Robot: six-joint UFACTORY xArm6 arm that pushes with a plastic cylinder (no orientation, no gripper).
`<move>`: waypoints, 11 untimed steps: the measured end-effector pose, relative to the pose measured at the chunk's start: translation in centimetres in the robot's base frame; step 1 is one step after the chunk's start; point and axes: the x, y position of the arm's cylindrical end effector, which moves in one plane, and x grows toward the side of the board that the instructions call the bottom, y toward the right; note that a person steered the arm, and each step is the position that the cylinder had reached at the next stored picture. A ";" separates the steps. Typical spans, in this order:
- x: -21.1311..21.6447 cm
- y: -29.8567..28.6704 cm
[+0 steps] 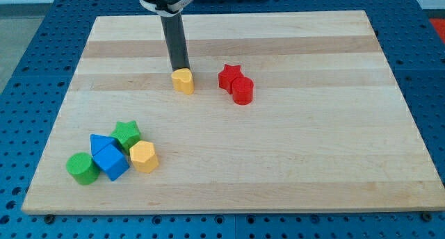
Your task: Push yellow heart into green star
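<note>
The yellow heart lies on the wooden board, above the centre. My tip stands right behind it on its upper side, touching or almost touching it. The green star sits at the lower left, at the top of a cluster of blocks, well away from the heart.
Next to the green star are a blue triangle-like block, a blue cube, a yellow hexagon and a green cylinder. A red star and a red cylinder sit to the right of the heart.
</note>
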 end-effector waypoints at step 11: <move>9.4 -8.5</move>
